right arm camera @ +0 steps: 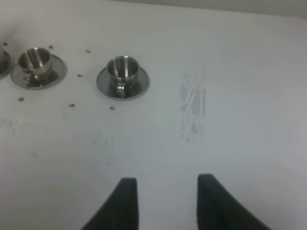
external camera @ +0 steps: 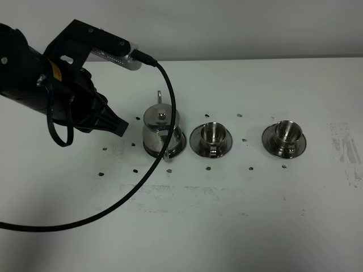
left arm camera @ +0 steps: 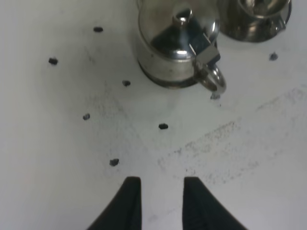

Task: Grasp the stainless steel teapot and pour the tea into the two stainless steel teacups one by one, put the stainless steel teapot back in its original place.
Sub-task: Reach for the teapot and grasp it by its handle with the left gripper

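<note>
Step in hand: reaching for the teapot (external camera: 161,131); by my reading, nothing has been lifted yet.
Teapot: upright on its own saucer (external camera: 148,151), at the left end of a row with the two cups on the tabletop (external camera: 238,226).
Cups: the near cup (external camera: 211,135) stands just beside the teapot and the end cup (external camera: 285,132) further right.
Left end effector (left arm camera: 161,184): released, with its fingers a little apart and only tabletop between them. It is near the teapot's left side and not touching it.
Right end effector (right arm camera: 167,184): also released and holding nothing, over bare tabletop well apart from the cups.
Doing it well: spread the fingers wider and come round to the loop handle (left arm camera: 214,79), which faces away from the spout (external camera: 159,97). Close squarely on the loop, then lift straight up so the pot neither tips early nor drags its saucer.
Watch for: the cable (external camera: 142,181) crosses in front of the teapot in the high view. I cannot tell whether they touch.
High view only: the whole row, the spout pointing to the rear, and the left arm's approach. The right arm does not appear there.
Left wrist only: the handle's loop and bracket, the lid knob (left arm camera: 182,18), and the gap between the fingers.
Right wrist only: the right end effector itself and both cups, with the end cup's small handle turned toward the camera. The teapot does not show clearly there.
</note>
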